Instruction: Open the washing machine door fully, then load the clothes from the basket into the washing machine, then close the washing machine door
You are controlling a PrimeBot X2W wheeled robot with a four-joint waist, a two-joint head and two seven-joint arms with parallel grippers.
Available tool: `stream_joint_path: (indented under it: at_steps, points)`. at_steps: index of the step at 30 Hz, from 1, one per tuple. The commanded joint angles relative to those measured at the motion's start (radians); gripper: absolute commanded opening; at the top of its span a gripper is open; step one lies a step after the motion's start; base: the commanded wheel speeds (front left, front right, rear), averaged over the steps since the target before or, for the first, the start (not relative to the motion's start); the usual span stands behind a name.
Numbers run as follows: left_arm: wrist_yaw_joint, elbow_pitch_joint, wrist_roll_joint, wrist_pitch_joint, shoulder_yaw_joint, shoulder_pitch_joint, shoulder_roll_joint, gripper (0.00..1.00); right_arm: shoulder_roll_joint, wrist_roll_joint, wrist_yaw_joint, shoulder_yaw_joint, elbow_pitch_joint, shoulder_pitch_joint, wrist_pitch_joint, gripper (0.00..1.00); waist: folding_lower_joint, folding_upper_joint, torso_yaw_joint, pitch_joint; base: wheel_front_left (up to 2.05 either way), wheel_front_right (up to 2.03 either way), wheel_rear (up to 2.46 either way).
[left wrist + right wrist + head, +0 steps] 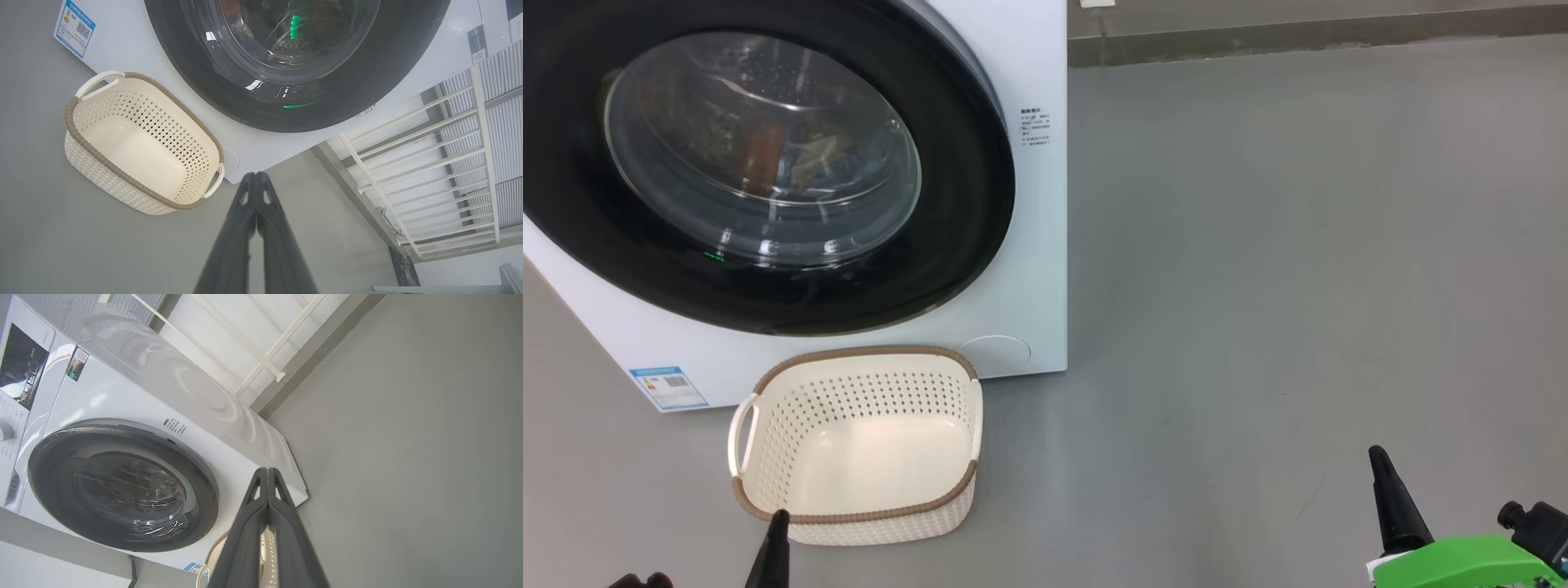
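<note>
We are holding our left gripper (256, 176) closed, fingertips touching, short of the washing machine (1029, 269); our right gripper (267, 471) is likewise pinching shut on nothing. The basket (866, 352) is sitting empty just before the washing machine. The washing machine door (964, 188) is lying closed, with the clothes (817, 159) showing behind its glass.

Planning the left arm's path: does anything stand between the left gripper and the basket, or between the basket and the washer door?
Nothing visible does. Bare grey floor lies between the shut left gripper and the empty basket, and the basket sits right below the washing machine door, which is shut.
</note>
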Motion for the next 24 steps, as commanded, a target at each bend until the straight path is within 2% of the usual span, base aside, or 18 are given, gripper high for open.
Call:
stream_joint_path:
  at_steps: [1,24]
  points:
    - [-0.001,-0.028,-0.026,0.008,0.027,-0.055,0.011,0.00,-0.010,0.038,-0.003,0.007,-0.029,-0.050,0.009,0.00,-0.0001,0.0000,0.000,0.001,0.00,0.00,0.00]
    - [-0.002,-0.032,-0.236,0.076,0.072,-0.081,0.007,0.00,-0.011,0.306,-0.004,0.007,-0.032,-0.063,0.077,0.00,-0.0001,0.0000,-0.005,0.011,0.00,0.00,0.00]
